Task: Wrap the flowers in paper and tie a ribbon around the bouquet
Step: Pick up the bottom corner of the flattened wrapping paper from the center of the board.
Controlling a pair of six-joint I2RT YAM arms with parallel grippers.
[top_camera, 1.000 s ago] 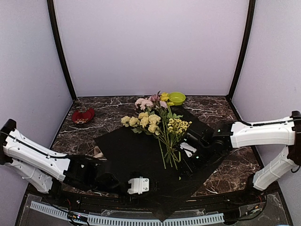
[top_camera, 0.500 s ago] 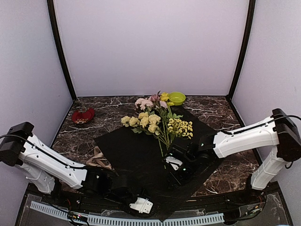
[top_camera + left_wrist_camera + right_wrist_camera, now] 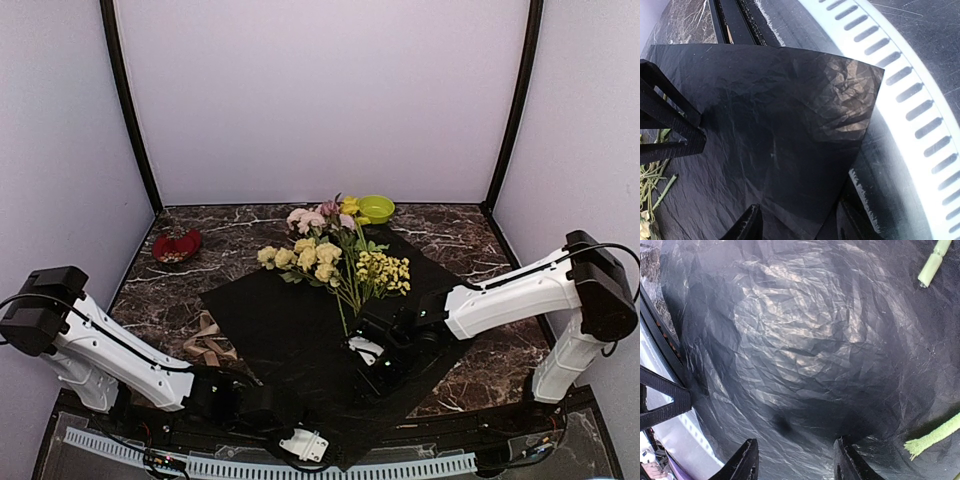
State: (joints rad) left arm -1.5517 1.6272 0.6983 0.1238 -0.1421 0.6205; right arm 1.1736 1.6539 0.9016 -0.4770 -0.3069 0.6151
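The black crinkly paper (image 3: 290,325) lies flat as a diamond on the table. The flowers (image 3: 335,255) rest on its far half, stems pointing toward me. The beige ribbon (image 3: 205,342) is bunched at the paper's left edge, partly under my left arm. My left gripper (image 3: 800,226) is low at the paper's near corner (image 3: 790,130), which overhangs the table edge. It is open, its fingers astride the paper's edge. My right gripper (image 3: 796,462) hovers open just over bare paper (image 3: 805,340) by the cut stem ends (image 3: 932,437).
A green bowl (image 3: 376,208) sits at the back. A red bowl (image 3: 177,246) stands at the back left. A white slotted rail (image 3: 270,467) runs along the near edge, close under my left gripper (image 3: 305,443).
My left gripper moved down to the paper's near corner, and its jaws narrowed a little. My right gripper slid left over the paper toward the stem ends.
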